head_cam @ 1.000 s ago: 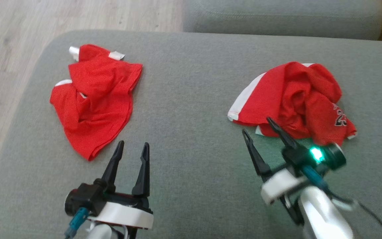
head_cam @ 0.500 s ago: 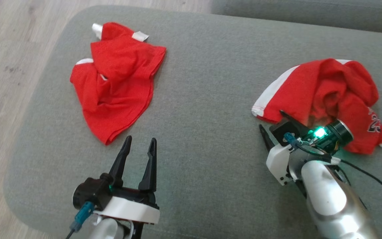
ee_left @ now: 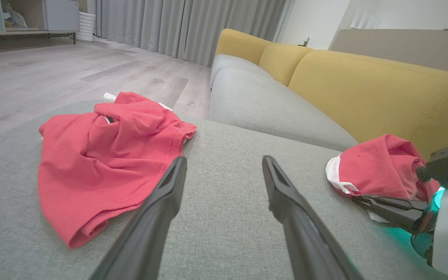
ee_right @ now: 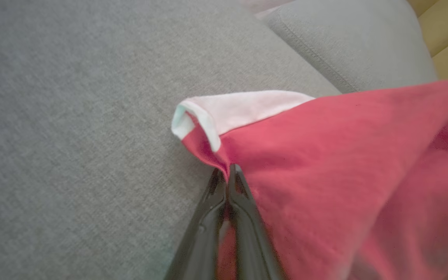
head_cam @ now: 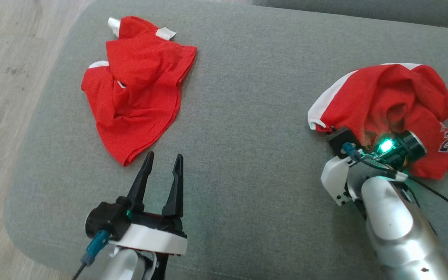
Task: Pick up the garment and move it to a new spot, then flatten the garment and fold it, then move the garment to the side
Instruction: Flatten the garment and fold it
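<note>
A crumpled red garment [head_cam: 395, 93] with white trim and a number print lies at the right of the grey cushion [head_cam: 247, 97]. It also appears in the left wrist view [ee_left: 375, 167]. My right gripper [ee_right: 230, 173] is shut on the garment's [ee_right: 325, 155] near-left edge, just below the white hem. In the head view its fingers are hidden beneath the gripper's own body and wrist [head_cam: 364, 159] camera. My left gripper [head_cam: 164, 155] stands open over bare cushion with nothing between its fingers [ee_left: 224, 161].
A second red garment [head_cam: 138, 89] lies crumpled at the cushion's far left, just ahead of the left gripper [ee_left: 103, 155]. Wooden floor [head_cam: 6, 58] runs past the cushion's left edge. A grey seat [ee_left: 270, 112] and yellow backrest [ee_left: 364, 89] stand behind.
The right gripper has gone forward to the near edge of the right garment and shut on it. The head camera has shifted. The left gripper stays open in place.
</note>
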